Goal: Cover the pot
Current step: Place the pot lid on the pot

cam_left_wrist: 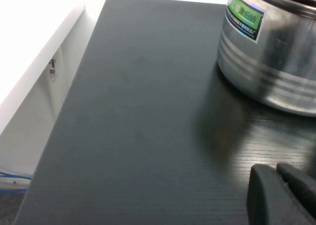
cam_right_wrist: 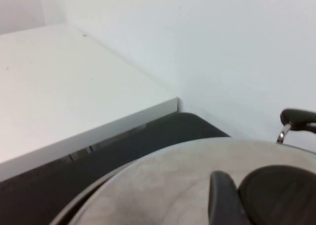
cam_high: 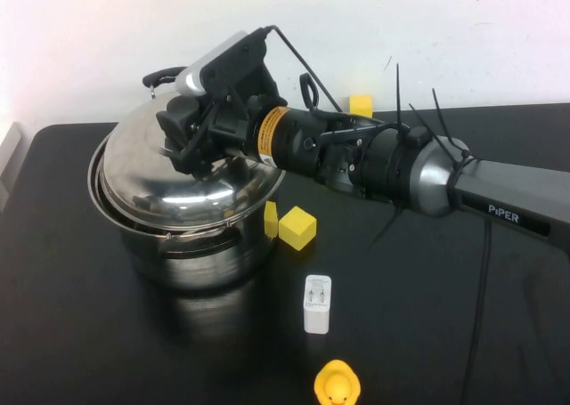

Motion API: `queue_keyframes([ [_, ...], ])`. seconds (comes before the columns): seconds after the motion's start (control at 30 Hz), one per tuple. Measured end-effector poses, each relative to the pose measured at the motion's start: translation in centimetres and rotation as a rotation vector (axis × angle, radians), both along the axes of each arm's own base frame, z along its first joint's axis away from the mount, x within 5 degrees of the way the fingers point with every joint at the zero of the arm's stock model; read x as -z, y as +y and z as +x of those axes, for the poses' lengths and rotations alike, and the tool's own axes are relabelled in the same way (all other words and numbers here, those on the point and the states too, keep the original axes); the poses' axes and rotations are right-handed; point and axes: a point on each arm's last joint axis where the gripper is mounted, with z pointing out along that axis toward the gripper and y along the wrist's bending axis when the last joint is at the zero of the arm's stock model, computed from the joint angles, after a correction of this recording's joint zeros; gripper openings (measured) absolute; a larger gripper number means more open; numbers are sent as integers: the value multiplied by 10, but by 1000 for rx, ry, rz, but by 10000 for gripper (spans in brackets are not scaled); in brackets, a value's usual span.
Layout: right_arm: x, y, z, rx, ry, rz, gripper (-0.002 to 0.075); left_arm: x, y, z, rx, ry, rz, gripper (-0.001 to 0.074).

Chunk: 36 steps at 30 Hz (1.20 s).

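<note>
A steel pot (cam_high: 191, 258) stands on the black table at the left. Its domed steel lid (cam_high: 191, 191) lies on the pot's rim, tilted, higher at the back. My right gripper (cam_high: 191, 142) is over the lid's top, shut on the lid's black knob (cam_right_wrist: 276, 198). One finger (cam_right_wrist: 221, 198) shows pressed against the knob in the right wrist view. My left gripper (cam_left_wrist: 277, 174) shows only in the left wrist view, well above the table away from the pot, fingers together and empty.
A yellow cube (cam_high: 297, 227) lies right of the pot, with another (cam_high: 361, 104) at the back. A white charger (cam_high: 317, 303) and a yellow rubber duck (cam_high: 337, 385) lie near the front. The pot's black handle (cam_high: 165, 74) sticks out behind.
</note>
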Motion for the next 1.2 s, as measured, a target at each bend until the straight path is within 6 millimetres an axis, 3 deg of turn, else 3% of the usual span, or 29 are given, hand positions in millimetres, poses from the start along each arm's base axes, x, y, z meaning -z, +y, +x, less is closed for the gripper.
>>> queue_keyframes([
  [1.2, 1, 9, -6, -12, -27, -30, 347, 0, 0, 0, 0, 0, 0, -2],
])
